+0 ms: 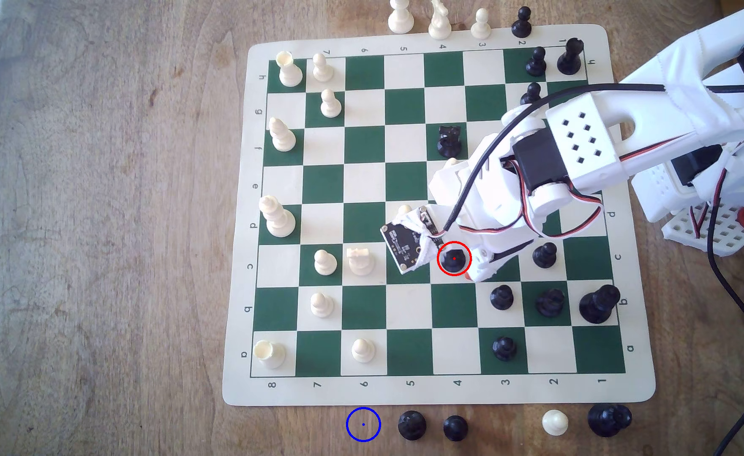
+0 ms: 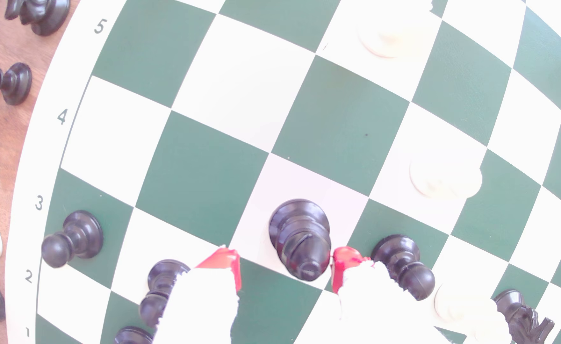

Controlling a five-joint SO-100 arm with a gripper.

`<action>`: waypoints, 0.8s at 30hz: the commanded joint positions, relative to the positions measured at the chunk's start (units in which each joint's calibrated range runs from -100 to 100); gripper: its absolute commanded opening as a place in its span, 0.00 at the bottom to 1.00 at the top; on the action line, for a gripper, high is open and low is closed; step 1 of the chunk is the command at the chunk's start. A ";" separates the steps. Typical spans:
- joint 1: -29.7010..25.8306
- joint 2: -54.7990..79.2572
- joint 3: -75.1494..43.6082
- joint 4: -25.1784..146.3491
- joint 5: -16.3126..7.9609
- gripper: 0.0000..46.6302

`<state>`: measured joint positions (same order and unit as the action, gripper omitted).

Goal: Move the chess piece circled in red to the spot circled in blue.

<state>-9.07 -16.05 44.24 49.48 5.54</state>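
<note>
I see the black bishop [image 1: 454,258] inside the red ring standing upright on a white square of the chessboard [image 1: 440,394], in row c above the 4 printed on its edge. My hand [image 2: 285,268] is open around the bishop, one red fingertip [image 2: 345,264] right against its head and the other a little way off. The blue ring [image 1: 363,424] lies on the bare wooden worktop [image 1: 98,219] just off the chessboard's numbered edge, well apart from the bishop.
</note>
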 commanded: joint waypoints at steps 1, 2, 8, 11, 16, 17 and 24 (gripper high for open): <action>0.27 -0.08 -5.16 -1.24 -0.15 0.32; 0.27 0.09 -5.25 -1.49 -0.20 0.32; 0.04 1.02 -5.34 -2.80 -0.54 0.32; 0.11 1.27 -5.34 -3.62 -0.59 0.32; -0.28 1.19 -5.44 -3.45 -0.59 0.31; -0.28 1.19 -5.62 -3.45 -0.63 0.30; -0.67 1.27 -6.16 -3.45 -0.78 0.23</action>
<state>-9.29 -13.87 44.24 46.45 5.05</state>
